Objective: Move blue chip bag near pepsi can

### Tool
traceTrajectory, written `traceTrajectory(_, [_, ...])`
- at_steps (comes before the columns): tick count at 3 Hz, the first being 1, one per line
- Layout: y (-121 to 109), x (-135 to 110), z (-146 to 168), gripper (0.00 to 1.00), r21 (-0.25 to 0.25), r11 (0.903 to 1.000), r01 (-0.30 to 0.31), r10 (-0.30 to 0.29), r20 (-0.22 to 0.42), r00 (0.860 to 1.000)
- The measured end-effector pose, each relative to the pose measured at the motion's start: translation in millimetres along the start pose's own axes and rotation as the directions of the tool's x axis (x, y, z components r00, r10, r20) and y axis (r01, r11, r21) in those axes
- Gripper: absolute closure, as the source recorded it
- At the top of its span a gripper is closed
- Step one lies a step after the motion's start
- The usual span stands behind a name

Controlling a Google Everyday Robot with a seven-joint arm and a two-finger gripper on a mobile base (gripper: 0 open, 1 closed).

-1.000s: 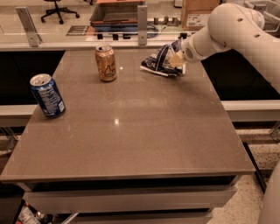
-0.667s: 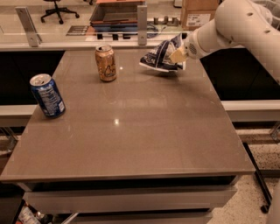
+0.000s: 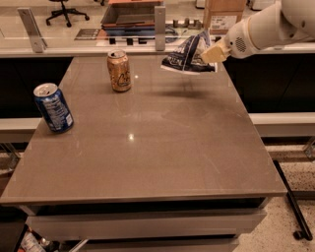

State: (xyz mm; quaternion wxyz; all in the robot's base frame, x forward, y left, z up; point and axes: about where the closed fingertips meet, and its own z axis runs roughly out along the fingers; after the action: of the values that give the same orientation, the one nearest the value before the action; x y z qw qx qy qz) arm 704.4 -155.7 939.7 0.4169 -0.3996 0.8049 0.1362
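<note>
The blue chip bag (image 3: 188, 55), navy foil with white patches, hangs in the air above the table's far right part, with its shadow on the top below it. My gripper (image 3: 210, 52) is shut on the bag's right edge; the white arm reaches in from the upper right. The pepsi can (image 3: 53, 107), blue with white print and a silver top, stands upright near the table's left edge, far from the bag.
A tan-orange can (image 3: 119, 72) stands upright at the table's far middle-left. The brown table (image 3: 147, 147) ends in edges on all sides. Behind it are a counter with a tray (image 3: 133, 15), grey posts and a cardboard box (image 3: 224, 14).
The gripper has lifted the chip bag off the table; the bag now hangs higher with a shadow beneath it. Both cans have stayed put.
</note>
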Motion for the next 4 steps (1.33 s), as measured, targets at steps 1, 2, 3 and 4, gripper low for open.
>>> traceTrajectory(1, [33,6,-21,1.00,-0.102,0.9938,0.044,-0.046,-0.013,0.999])
traceTrajectory(2, [82,15,-31,1.00,-0.219,0.9717,0.088,-0.098,-0.034,0.995])
traceTrajectory(3, [139,22,-35,1.00,-0.296,0.9457,0.133,-0.152,-0.043,0.987])
traceTrajectory(4, [202,26,-29,1.00,-0.343,0.9230,0.175,-0.206,-0.056,0.977])
